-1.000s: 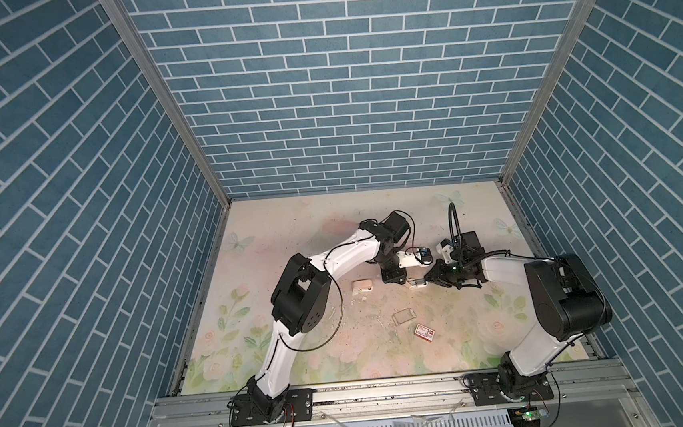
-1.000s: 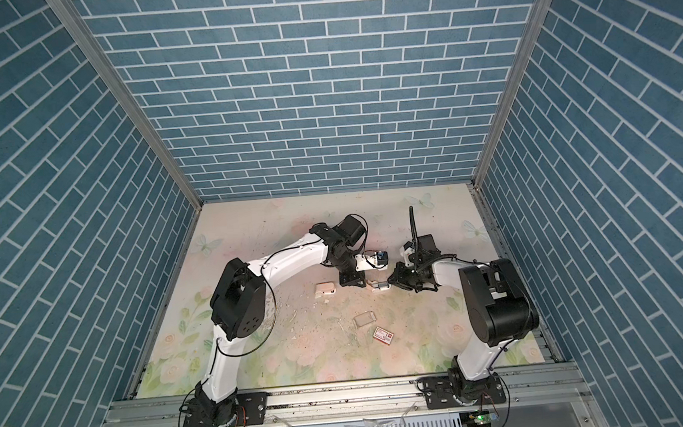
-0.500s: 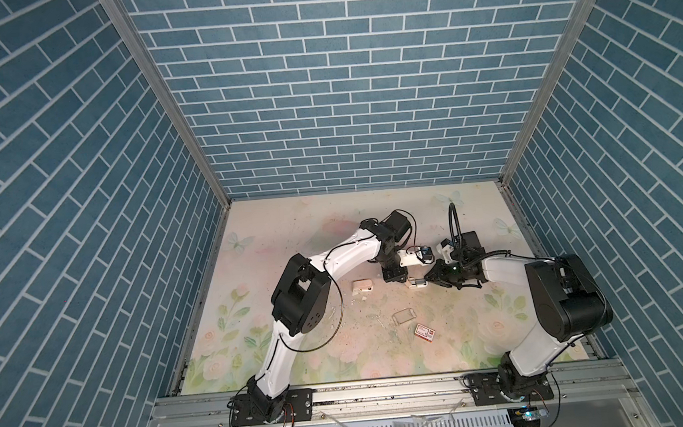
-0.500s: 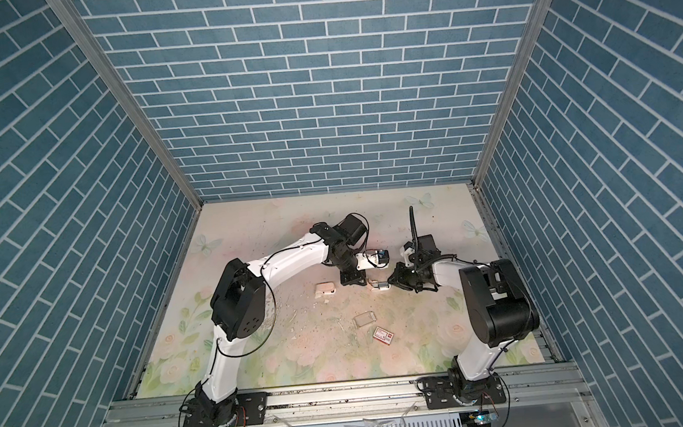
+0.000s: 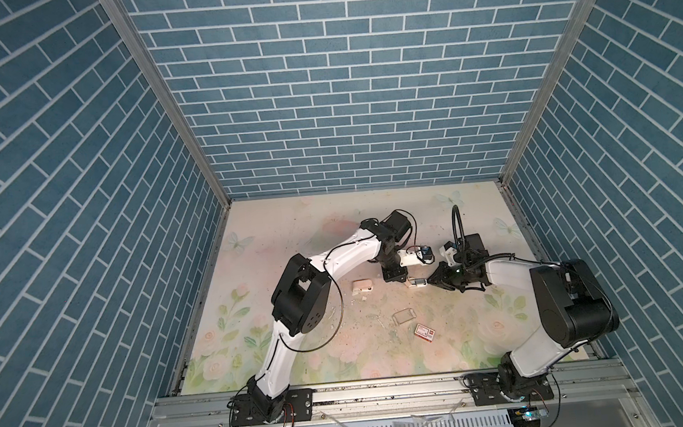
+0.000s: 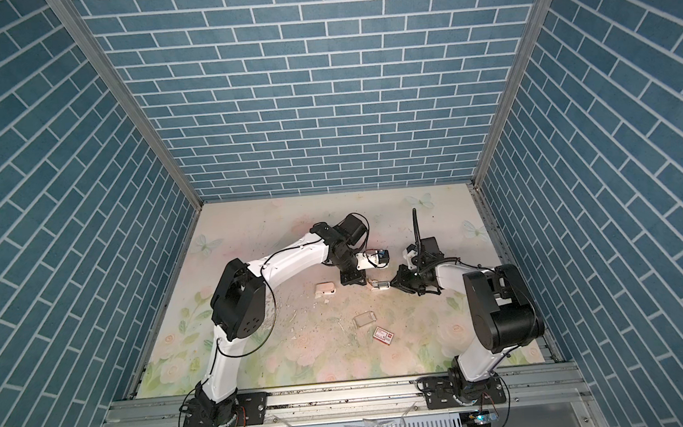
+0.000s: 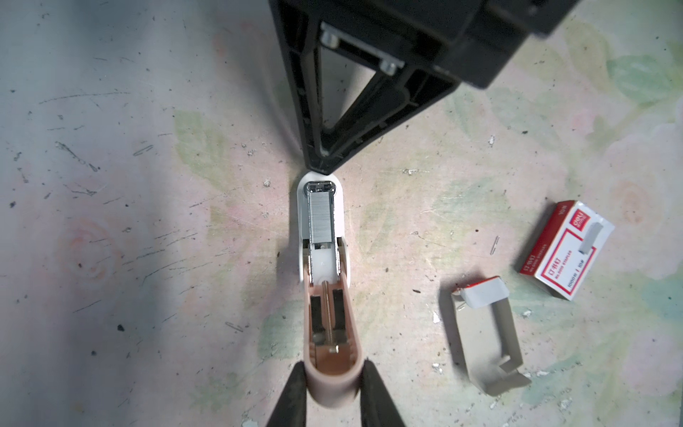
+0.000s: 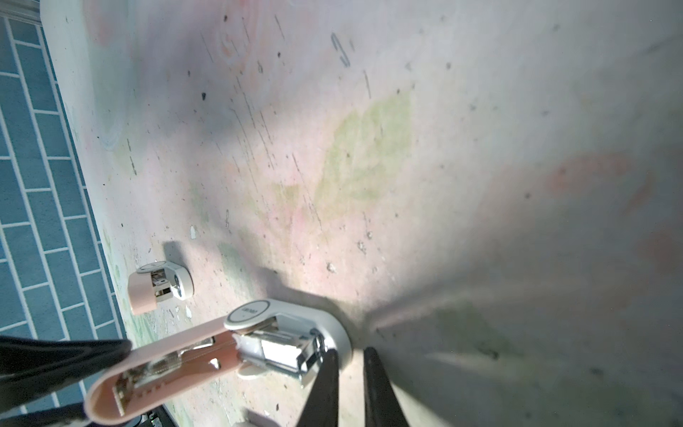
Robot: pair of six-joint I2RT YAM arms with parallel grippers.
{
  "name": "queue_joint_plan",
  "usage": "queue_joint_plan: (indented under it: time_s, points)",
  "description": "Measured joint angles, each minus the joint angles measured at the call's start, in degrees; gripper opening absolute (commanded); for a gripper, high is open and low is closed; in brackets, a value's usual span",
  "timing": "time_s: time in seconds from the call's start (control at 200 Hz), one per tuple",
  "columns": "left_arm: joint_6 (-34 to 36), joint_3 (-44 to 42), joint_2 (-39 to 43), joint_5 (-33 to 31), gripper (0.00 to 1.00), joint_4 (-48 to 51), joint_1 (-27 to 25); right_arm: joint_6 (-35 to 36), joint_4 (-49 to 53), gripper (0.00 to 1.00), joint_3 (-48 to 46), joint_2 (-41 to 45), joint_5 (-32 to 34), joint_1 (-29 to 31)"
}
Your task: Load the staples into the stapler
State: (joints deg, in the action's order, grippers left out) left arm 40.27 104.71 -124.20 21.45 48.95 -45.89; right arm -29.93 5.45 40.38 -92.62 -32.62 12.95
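Furthest left on the floral tabletop (image 5: pixel 291 235) a second small stapler (image 5: pixel 362 286) lies by itself, apart from both arms and playing no part at this moment. To its right the left hand (image 7: pixel 334 386) is clenched on the free end of the pink lid (image 7: pixel 330 332), holding it swung back and raised off the base, so the stapler (image 7: pixel 322 266) lies wide open near the middle of the tabletop. Nearer the robot a little tray (image 7: pixel 484 332) lies with no strip showing in it. In the left wrist view the staples (image 7: pixel 321 218) lie inside the stapler's metal channel as one flat silvery strip, up against the front end and squared between the channel walls. Near the tray lies the red-and-white box (image 7: pixel 565 247), closed and untouched. Furthest right, the right hand (image 8: pixel 349 369) is clenched on nothing, its tips together against the rounded nose of the white base, apparently bracing it. Judging by this, the main step is done, since the strip looks seated. What is left is to swing the lid down onto the base until it shuts, then let go with both hands; whether the strip sits fully flat under the pusher cannot be told from here
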Motion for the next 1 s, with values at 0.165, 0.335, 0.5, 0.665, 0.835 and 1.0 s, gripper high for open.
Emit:
queue_joint_plan:
  time_s: [0.165,0.335,0.5,0.665,0.835,1.0]
  points:
    - [0.0,0.9,-0.2,-0.5,0.25,0.0,-0.5,0.0,-0.6,0.15,0.0,-0.1,-0.6,0.0]
    - [0.0,1.4,-0.4,-0.9,0.25,0.2,-0.8,0.0,-1.2,0.14,0.0,-0.8,-1.0,0.0]
    - [0.0,3.1,-1.4,-0.9,0.25,0.6,-1.0,0.0,-1.8,0.13,-0.3,-1.0,-1.6,0.0]
    - [0.0,5.7,-2.9,-0.9,0.24,1.2,-1.6,0.0,-2.1,0.13,-0.5,-1.0,-1.7,-0.1]
    - [0.0,7.9,-4.3,-1.1,0.24,1.1,-2.4,0.0,-1.8,0.13,-0.5,-0.6,-0.6,-0.1]
    - [0.0,9.1,-5.2,-1.3,0.24,0.8,-3.1,-0.3,-1.7,0.13,-0.9,0.3,1.4,-0.5]
